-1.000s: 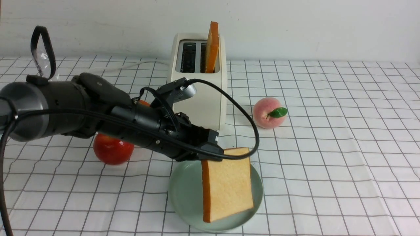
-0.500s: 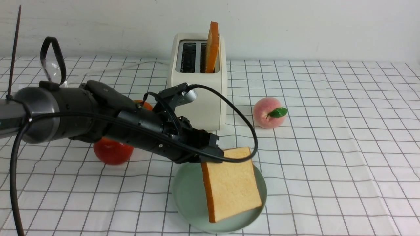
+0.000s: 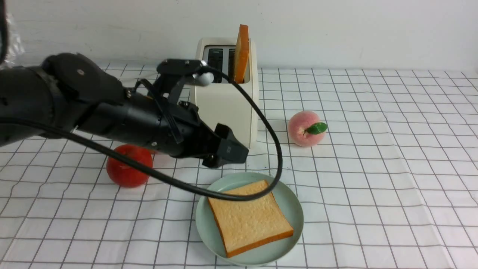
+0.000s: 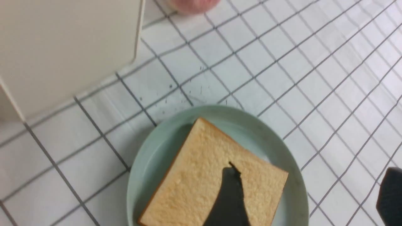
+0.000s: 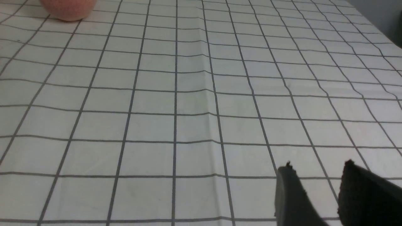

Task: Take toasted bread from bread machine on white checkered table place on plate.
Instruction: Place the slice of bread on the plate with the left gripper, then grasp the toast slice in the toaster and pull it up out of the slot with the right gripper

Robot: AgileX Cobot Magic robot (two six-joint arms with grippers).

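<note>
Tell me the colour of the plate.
The plate is pale mint green, clearest in the left wrist view.

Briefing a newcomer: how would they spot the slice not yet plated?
Find the cream toaster at the back of the table. The slice stands upright in its right slot, orange edge showing; the other slice lies flat on the green plate.

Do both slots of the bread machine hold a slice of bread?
No, only the right slot of the bread machine holds an upright slice; the left slot is empty.
</note>
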